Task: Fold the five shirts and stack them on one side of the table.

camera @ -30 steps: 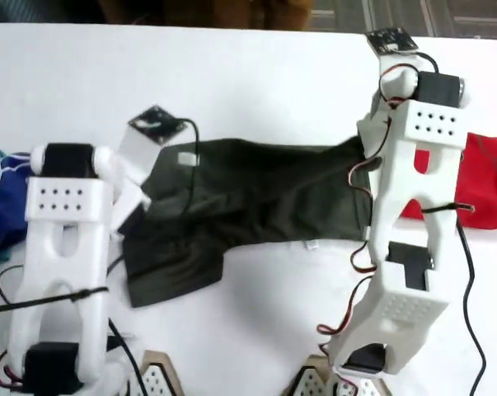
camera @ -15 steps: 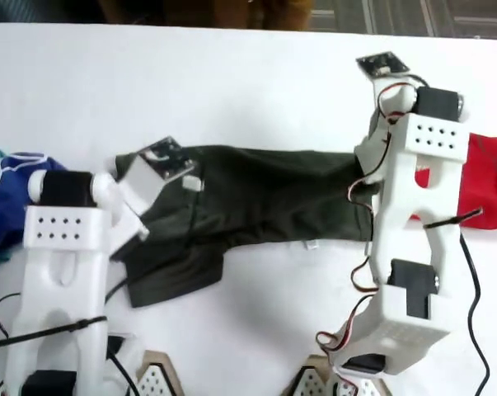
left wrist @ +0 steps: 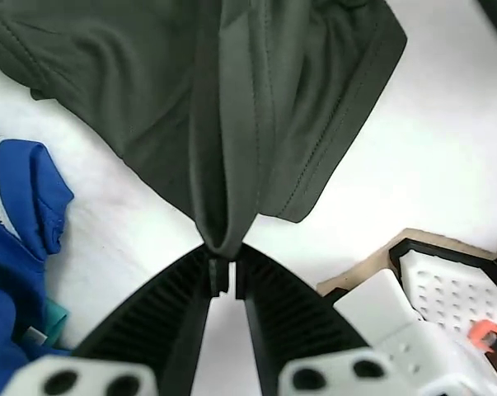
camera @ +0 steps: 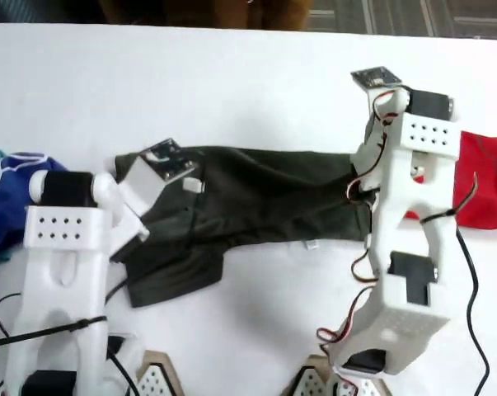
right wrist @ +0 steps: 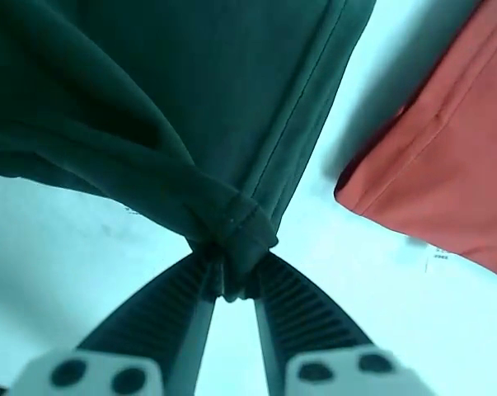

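Across the middle of the table (camera: 232, 91), the dark green shirt (camera: 264, 206) lay stretched between the left gripper (left wrist: 223, 276) and right gripper (right wrist: 232, 285), each pinched onto its cloth, seemingly mid-fold and needing an even lay-down next.

White counter (camera: 256, 91) spanning the high view, dark strip of room beyond its far edge, brown wooden shape (camera: 207, 10) there, grey striped flooring (camera: 380, 11) beside it, tan wooden plates (camera: 160, 361) at the counter's near edge.
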